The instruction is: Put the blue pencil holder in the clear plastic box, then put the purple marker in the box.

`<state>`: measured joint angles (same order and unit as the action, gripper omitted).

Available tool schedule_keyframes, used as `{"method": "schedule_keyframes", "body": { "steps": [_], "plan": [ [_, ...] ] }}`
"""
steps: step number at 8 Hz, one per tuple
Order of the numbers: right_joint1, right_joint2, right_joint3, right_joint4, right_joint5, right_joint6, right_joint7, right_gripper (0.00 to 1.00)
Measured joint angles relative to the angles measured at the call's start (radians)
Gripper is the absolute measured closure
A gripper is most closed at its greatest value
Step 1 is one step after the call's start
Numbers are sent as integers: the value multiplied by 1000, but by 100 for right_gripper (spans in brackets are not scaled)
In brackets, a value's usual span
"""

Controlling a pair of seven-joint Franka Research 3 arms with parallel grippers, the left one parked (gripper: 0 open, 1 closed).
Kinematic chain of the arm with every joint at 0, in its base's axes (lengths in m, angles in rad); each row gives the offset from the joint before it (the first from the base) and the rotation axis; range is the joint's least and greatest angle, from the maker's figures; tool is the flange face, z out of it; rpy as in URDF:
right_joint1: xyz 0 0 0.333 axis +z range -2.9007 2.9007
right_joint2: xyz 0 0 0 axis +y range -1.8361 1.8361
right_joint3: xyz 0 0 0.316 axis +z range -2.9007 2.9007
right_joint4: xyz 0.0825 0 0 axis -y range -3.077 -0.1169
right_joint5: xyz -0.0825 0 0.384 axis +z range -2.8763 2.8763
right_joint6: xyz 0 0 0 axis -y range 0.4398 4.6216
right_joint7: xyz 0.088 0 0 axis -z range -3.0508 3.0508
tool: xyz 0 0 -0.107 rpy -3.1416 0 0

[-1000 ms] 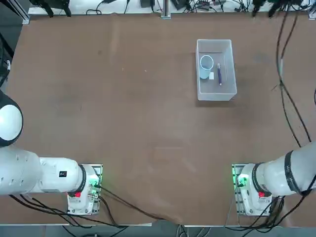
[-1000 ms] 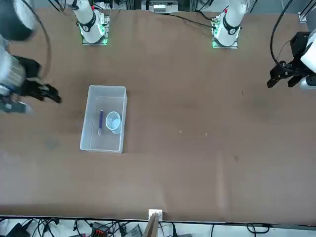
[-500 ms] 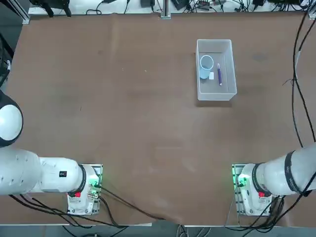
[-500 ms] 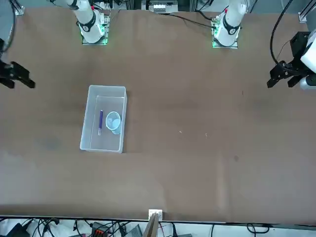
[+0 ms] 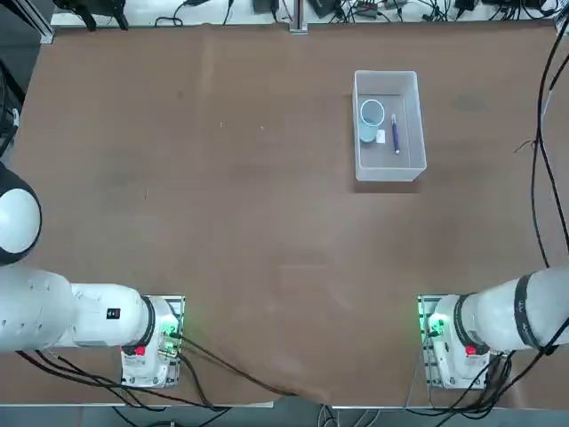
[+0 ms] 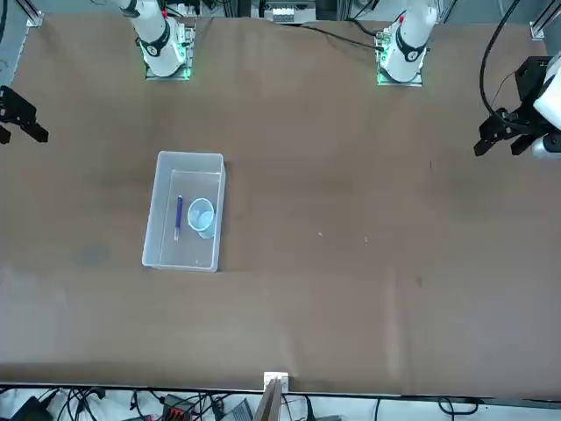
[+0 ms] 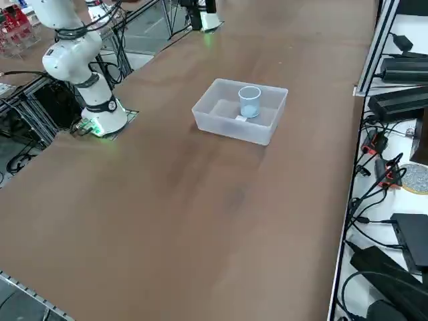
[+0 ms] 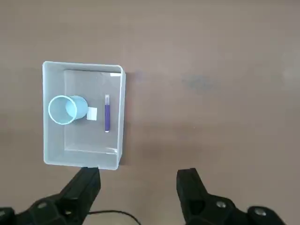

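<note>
— Where is your right gripper [image 8: 139,180] at the moment?

— High above the brown table [image 5: 222,205], well apart from the clear plastic box [image 8: 51,154]. My wrist camera looks straight down on the box past my two black fingers [image 8: 84,187], which stand spread wide with nothing between them. In the front view the gripper [image 6: 19,120] shows at the table's edge, off to the side of the box [image 6: 156,254].

— And the task's things?

— Both lie inside the box [image 5: 409,165]. The blue pencil holder [image 8: 64,109] stands upright on the box floor, its round rim up. The purple marker [image 8: 107,115] lies flat beside the holder, not touching it, running along the box's long side. A small white label [image 8: 92,113] sits on the box bottom between the holder and the marker.
</note>
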<state>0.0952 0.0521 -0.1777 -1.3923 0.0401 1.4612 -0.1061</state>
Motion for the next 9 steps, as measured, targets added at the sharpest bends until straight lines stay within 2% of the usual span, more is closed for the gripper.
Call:
{"method": "schedule_keyframes", "body": {
  "steps": [1,2,5,9],
  "plan": [
    [-46,-12,50,-9,-9,-2,0,0],
    [-68,-29,73,-32,-22,-3,0,0],
    [-73,-81,90,-107,-51,-3,0,0],
    [-69,-89,98,-109,-51,-1,0,0]
  ]
}}
